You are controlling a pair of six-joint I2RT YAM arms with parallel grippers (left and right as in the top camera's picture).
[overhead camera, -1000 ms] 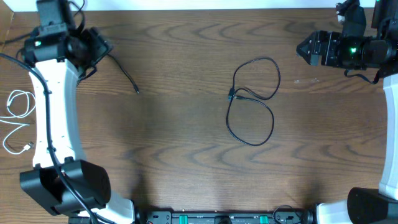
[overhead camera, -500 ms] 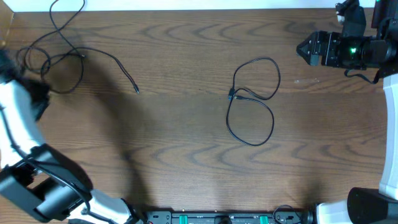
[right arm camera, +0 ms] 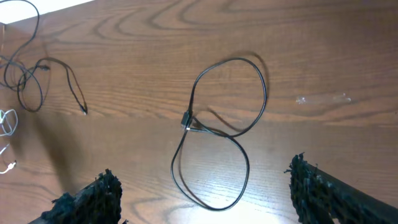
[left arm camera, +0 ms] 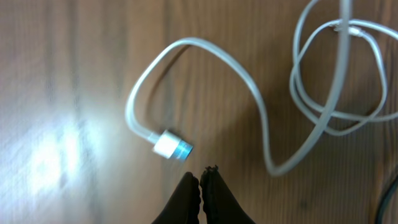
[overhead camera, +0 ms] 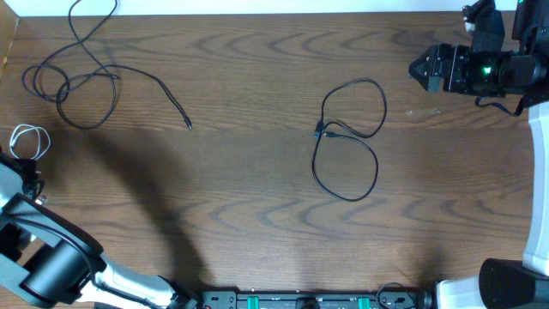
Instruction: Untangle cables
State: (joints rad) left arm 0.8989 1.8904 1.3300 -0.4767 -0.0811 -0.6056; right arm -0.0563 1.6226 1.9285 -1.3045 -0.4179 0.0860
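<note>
Wood-grain bench (overhead camera: 257, 215), three cables lying well apart, and neither end effector holds one.
Your left end effector (left arm camera: 202, 180) has its fingers pressed together on nothing, tips just beside the plug (left arm camera: 173, 146) of the white cable (left arm camera: 261, 106) at the bench's left edge. Your right end effector (overhead camera: 422, 69) is spread wide and empty at the far right. The looped black cable (overhead camera: 347, 142) lies in a figure-eight mid-bench, and the bunched black cable (overhead camera: 81, 86) sits at the upper left in the overhead view.
</note>
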